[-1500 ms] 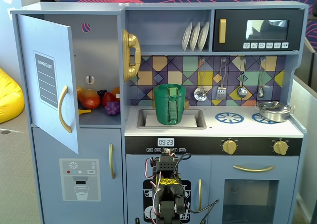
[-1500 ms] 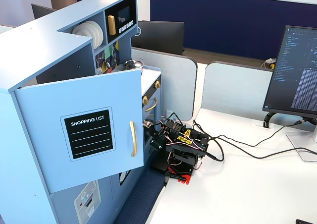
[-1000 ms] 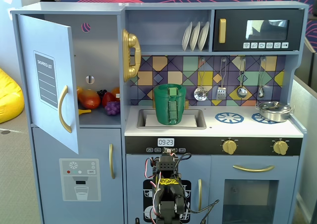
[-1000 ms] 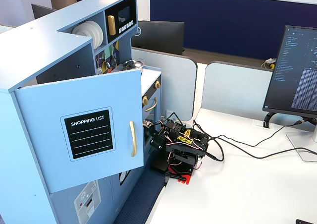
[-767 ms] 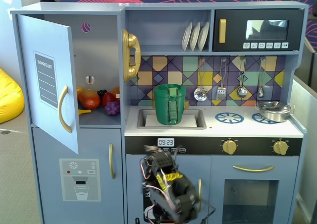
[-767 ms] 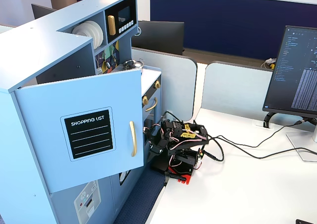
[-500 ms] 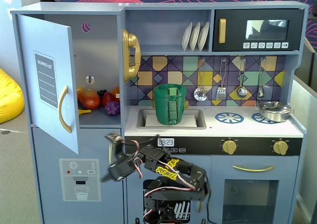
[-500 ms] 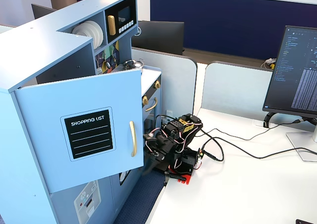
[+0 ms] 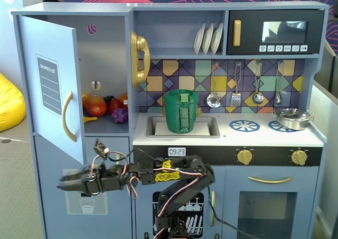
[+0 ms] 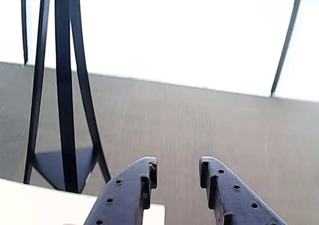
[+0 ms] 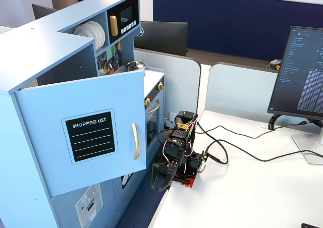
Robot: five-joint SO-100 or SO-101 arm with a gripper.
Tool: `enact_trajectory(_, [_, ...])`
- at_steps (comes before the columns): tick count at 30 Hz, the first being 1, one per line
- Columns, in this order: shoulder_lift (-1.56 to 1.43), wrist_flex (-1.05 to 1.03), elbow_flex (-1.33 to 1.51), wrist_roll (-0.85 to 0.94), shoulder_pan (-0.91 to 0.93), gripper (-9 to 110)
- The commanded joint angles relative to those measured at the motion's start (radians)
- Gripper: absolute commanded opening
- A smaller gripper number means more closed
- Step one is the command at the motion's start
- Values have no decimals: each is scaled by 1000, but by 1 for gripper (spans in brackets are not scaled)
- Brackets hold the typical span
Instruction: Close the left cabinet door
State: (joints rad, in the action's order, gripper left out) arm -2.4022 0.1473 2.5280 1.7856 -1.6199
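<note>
The left cabinet door (image 9: 50, 85) is a light blue panel with a black "SHOPPING LIST" label and a curved gold handle (image 9: 67, 116). It stands swung wide open from the toy kitchen. It also shows in the other fixed view (image 11: 86, 137), with its handle (image 11: 135, 141) facing the arm. My gripper (image 9: 66, 182) is open and empty. It points left, below the door's lower edge and in front of the lower door, touching nothing. In the wrist view my gripper (image 10: 177, 168) has its jaws apart over grey carpet, and the door is out of that view. It also shows in the other fixed view (image 11: 161, 180).
Toy fruit (image 9: 100, 107) lies inside the open cabinet. A blue lower door with a dispenser graphic (image 9: 84, 196) is behind the gripper. A green basket (image 9: 182, 111) sits in the sink. A black stand (image 10: 65, 95) rises from the floor. A monitor (image 11: 303, 71) and cables (image 11: 237, 145) are on the white table.
</note>
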Motion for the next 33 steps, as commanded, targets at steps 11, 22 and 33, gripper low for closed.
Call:
enact_trajectory(11, [400,78,-518,78,21,0])
enact_trajectory(22, [468,84,-589,87,123,0])
enact_trajectory(33, [354,120,-466,55,419,0])
